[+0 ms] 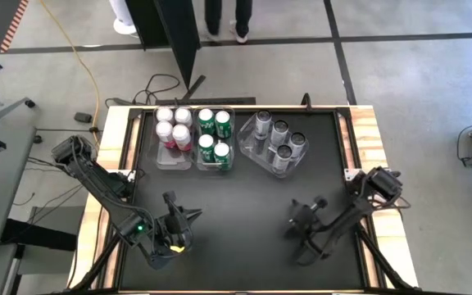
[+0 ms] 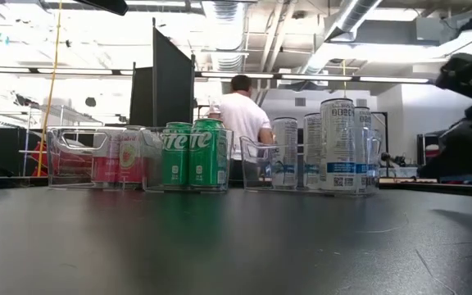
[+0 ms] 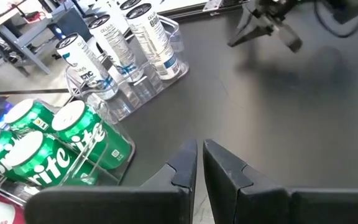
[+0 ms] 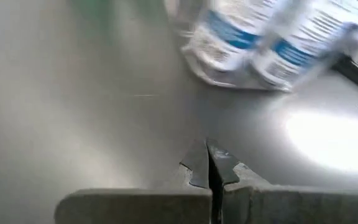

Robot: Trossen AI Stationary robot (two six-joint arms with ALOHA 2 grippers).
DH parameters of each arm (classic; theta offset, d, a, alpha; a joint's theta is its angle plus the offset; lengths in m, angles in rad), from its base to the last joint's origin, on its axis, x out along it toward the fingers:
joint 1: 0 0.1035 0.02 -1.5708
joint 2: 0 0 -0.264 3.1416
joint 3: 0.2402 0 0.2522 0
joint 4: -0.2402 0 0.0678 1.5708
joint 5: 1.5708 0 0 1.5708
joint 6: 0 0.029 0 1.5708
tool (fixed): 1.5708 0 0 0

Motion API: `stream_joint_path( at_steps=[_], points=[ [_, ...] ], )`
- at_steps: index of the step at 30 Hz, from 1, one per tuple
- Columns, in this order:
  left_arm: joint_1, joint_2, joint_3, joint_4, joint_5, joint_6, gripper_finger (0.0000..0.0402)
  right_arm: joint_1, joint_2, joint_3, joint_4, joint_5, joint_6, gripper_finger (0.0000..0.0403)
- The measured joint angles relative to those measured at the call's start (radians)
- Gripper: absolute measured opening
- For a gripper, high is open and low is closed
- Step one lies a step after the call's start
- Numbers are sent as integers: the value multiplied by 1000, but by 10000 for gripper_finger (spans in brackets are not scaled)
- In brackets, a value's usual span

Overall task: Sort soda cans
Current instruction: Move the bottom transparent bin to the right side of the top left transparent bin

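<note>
Left gripper [image 1: 173, 223]: lower left of my overhead frame, fingers nearly together, empty.
Right gripper [image 1: 304, 223]: lower right, fingers pressed together, empty.
Soda cans: upper centre, in clear plastic bins [image 1: 173, 157] — pink cans [image 1: 173, 126] leftmost, green cans [image 1: 214, 139] middle, grey cans [image 1: 279, 141] rightmost.

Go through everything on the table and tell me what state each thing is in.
Pink cans: upright, in left bin.
Green cans: upright, in middle bin.
Grey cans: upright, in right bin, which sits askew.
Left gripper: shut, empty.
Right gripper: shut, empty.
</note>
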Motion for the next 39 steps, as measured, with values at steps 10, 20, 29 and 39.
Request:
stream_joint_path(
  at_steps=[10,20,29,39],
  points=[
    [25,0,0,0,-2,18,22,-74,-190,-272,-8,116,230,0],
    [27,0,0,0,-2,20,22,-257,-324,-361,249,195,-129,0],
    [23,0,0,1,-2,20,22,-392,-347,-362,596,175,-582,0],
    [21,0,0,0,-1,23,22,-457,-347,-362,800,151,-827,0]
  ],
)
